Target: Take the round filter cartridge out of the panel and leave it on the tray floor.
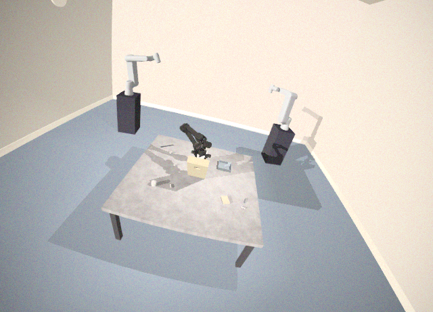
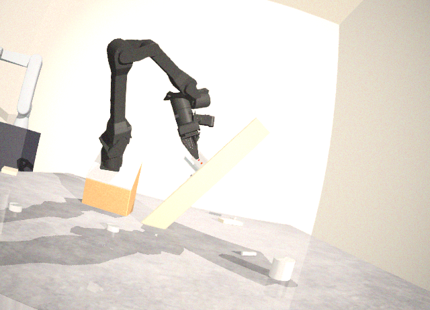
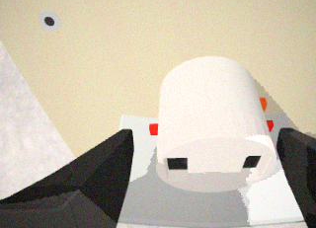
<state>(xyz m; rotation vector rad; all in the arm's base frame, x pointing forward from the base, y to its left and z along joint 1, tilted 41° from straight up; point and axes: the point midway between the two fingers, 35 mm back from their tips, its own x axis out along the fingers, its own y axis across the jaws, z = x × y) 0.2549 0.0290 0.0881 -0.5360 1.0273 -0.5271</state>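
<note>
The white filter cartridge [image 3: 209,105] lies on a pale ledge [image 3: 140,198] on the sloping face of the cream service panel [image 1: 197,170] [image 2: 215,175] [image 3: 99,70]. Its two dark slots face the wrist camera, and small red and orange tabs show at its sides. My gripper [image 2: 197,157] [image 3: 205,139] is open, with one finger on each side of the cartridge. The right finger is very close to it; I cannot tell if they touch. The panel's opening is out of the wrist view. The blue-grey tray [image 1: 223,170] stands beside the panel in the top view.
An orange-sided block [image 2: 107,196] stands at my arm's base. A white cylinder [image 1: 153,183] [image 2: 281,268], a cream flat block [image 1: 225,199] and several small pieces lie about the table. The panel's upper edge rises near my wrist. Two pale arms on dark pedestals stand beyond the table.
</note>
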